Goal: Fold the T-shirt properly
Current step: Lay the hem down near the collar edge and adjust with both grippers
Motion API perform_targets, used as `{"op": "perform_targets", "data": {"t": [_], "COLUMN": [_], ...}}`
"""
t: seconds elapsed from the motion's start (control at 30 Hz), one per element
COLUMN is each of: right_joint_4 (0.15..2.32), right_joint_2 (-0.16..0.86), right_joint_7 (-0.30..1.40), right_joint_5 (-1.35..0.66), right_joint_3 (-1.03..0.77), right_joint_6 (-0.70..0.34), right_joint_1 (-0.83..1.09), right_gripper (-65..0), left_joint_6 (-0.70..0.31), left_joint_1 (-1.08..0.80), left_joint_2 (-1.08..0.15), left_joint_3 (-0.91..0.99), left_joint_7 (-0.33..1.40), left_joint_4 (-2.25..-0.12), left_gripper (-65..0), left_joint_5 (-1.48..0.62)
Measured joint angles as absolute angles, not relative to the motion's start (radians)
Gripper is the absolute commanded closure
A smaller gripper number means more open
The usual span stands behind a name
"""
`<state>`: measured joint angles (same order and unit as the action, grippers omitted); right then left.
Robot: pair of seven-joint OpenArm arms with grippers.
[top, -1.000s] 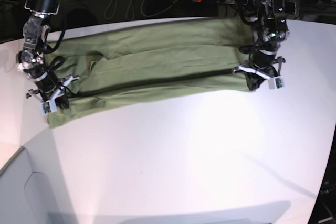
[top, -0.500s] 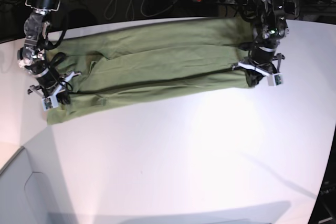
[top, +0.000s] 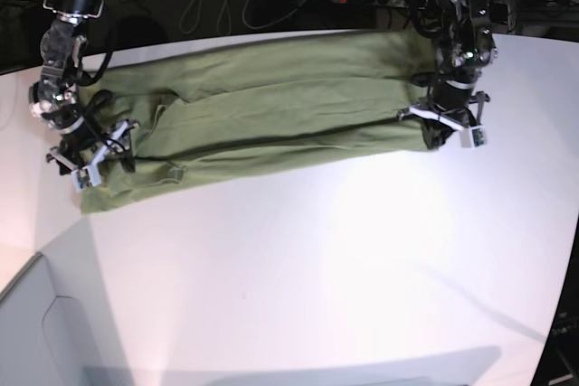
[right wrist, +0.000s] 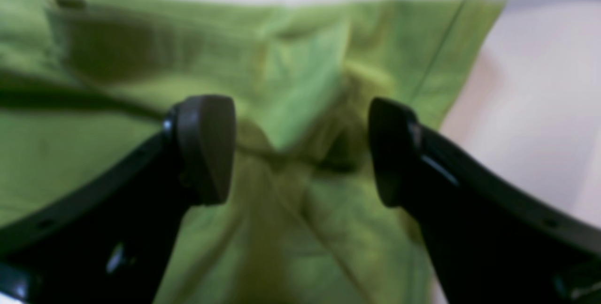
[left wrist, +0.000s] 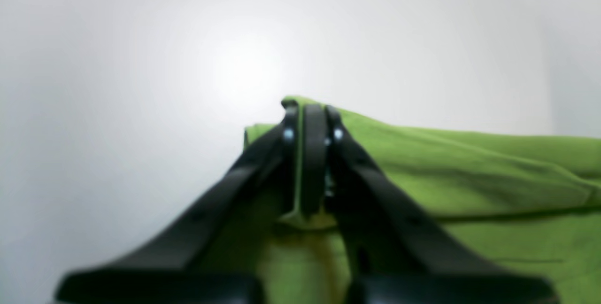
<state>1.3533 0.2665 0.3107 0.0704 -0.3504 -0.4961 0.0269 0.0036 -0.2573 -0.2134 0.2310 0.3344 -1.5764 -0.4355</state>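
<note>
T-shirt (top: 271,115) is lying stretched in a long band across the far side of the white worktop (top: 362,259), running from about 9 o'clock to 2 o'clock in the base view, already doubled lengthwise with a dark fold line along its middle. Left tool (left wrist: 307,163) is clenching a thin pinch of the cloth's edge at the 3 o'clock end, its fingers pressed together on the fabric (the hem is rising to a small peak there). Right tool (right wrist: 300,149) is standing released over the opposite end, fingers apart, with bunched fabric lying between but not visibly touching either pad. Judging from this, one end has just been let go and the other is about to be released, as the fold has been laid down. Both wrist views are blurring heavily; the neck label and sleeves are not distinguishable, and the base view is hiding the cloth beneath each tool.
</note>
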Motion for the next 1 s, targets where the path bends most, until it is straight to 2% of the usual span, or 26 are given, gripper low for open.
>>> {"op": "perform_targets", "data": {"t": [0.1, 0.2, 0.57, 0.77, 1.0], "right_joint_4": [1.393, 1.413, 1.423, 1.422, 1.421], "right_joint_2": [0.266, 0.266, 0.267, 0.267, 0.267], "right_joint_7": [0.308, 0.308, 0.311, 0.311, 0.311], "right_joint_5": [0.068, 0.068, 0.067, 0.067, 0.067], "right_joint_3": [-0.350, -0.350, -0.344, -0.344, -0.344], "right_joint_6": [-0.496, -0.496, -0.496, -0.496, -0.496], "right_joint_1": [0.025, 0.026, 0.027, 0.026, 0.026], "right_gripper": [-42.9, -42.9, -42.9, -42.9, -42.9], "left_joint_6": [0.008, 0.015, 0.011, 0.015, 0.015], "left_joint_1": [-0.272, -0.294, -0.307, -0.232, -0.204], "left_joint_2": [-0.210, -0.196, -0.197, -0.197, -0.194], "left_joint_3": [0.234, 0.237, 0.239, 0.281, 0.272], "left_joint_7": [0.335, 0.334, 0.334, 0.334, 0.340], "left_joint_4": [-1.590, -1.637, -1.700, -1.650, -1.584], "left_gripper": [-21.2, -25.3, -26.5, -31.3, -31.8], "left_joint_5": [-0.434, -0.435, -0.437, -0.431, -0.430]}}
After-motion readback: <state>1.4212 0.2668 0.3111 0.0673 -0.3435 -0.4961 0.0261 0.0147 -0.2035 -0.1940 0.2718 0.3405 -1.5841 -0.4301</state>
